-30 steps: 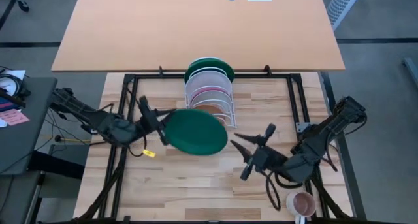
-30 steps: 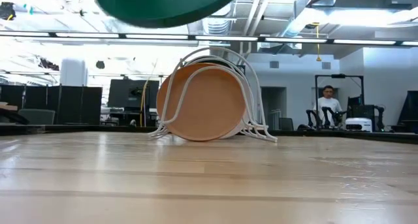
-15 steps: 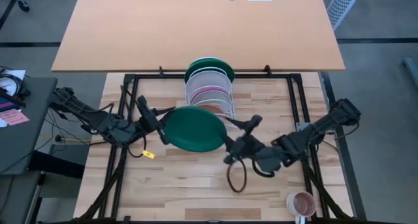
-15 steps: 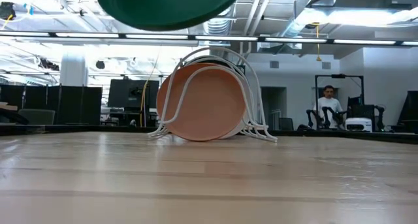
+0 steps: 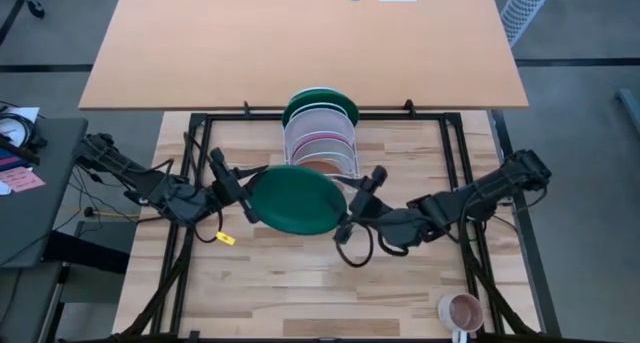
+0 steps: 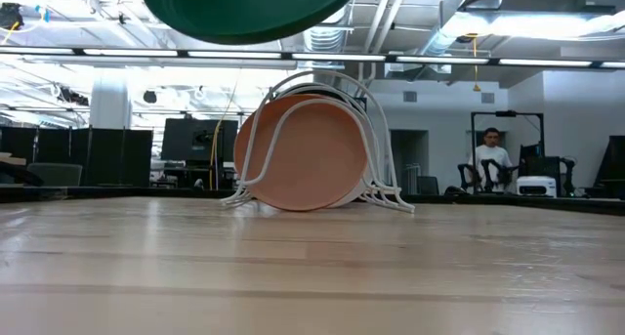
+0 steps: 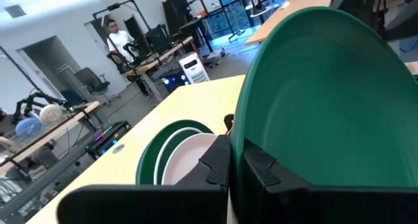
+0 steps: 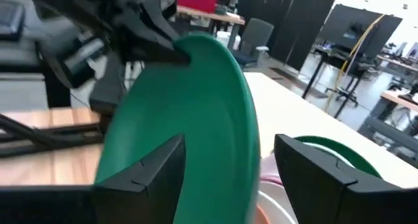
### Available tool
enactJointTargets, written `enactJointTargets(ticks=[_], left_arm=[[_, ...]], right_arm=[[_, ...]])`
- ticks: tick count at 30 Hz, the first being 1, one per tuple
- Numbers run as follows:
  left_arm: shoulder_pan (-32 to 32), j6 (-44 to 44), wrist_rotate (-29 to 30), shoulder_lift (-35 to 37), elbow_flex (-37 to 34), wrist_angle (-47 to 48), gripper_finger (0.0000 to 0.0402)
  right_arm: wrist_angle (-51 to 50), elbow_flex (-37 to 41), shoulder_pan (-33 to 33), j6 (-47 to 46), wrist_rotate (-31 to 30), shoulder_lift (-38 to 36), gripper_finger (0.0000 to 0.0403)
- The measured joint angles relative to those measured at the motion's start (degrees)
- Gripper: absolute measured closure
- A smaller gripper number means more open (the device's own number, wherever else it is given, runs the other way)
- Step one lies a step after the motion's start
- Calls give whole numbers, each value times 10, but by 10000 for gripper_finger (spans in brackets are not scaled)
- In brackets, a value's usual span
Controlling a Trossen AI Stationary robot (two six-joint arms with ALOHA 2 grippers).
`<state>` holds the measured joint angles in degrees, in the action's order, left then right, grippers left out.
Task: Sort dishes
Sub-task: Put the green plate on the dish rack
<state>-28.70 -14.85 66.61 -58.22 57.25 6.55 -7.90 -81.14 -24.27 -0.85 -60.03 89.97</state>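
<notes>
A dark green plate (image 5: 296, 198) hangs above the table's middle, just in front of the white wire rack (image 5: 321, 148); it also shows at the top of the low view (image 6: 244, 8). My left gripper (image 5: 245, 195) is shut on its left rim. My right gripper (image 5: 356, 205) is open, its fingers on either side of the plate's right rim (image 8: 245, 119) without plainly touching it. The rack holds, on edge, a green plate (image 5: 322, 103) at the back, then a white plate (image 5: 320, 119), a pink plate (image 5: 322, 141) and a terracotta plate (image 6: 303, 151) at the front. My left gripper pinches the green plate's rim (image 7: 243, 136) at the plate's left side between its two fingers (image 7: 219, 164). The fingers come level from the table's left. The plate is lifted clear of the table, roughly level, its hollow side up.
A small pink mug (image 5: 462, 310) stands at the table's near right corner. A black frame (image 5: 200, 118) runs along the table's edges. A large orange tabletop (image 5: 300, 43) lies beyond the far edge. A person (image 6: 489, 154) sits far off in the room.
My right gripper has gone from the near right toward the table's left and far side, up to the green plate's right rim, staying open. The plate stays lifted in my left gripper, about where it was.
</notes>
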Motion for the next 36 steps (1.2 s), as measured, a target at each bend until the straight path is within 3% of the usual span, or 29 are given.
enactJointTargets(ticks=[9,22,28,36], left_arm=[[-5,-5,9,0,0,0,401],[-7,-1,23,0,0,-3,401],[-21,-2,16,0,-1,-21,388],[-42,10,-2,0,-1,-22,321]], right_arm=[[-66,0,23,-40,2,0,223],[-78,0,31,-44,3,-2,389],[-85,-1,35,-38,-3,-1,392],[-94,0,25,2,-69,-2,399]])
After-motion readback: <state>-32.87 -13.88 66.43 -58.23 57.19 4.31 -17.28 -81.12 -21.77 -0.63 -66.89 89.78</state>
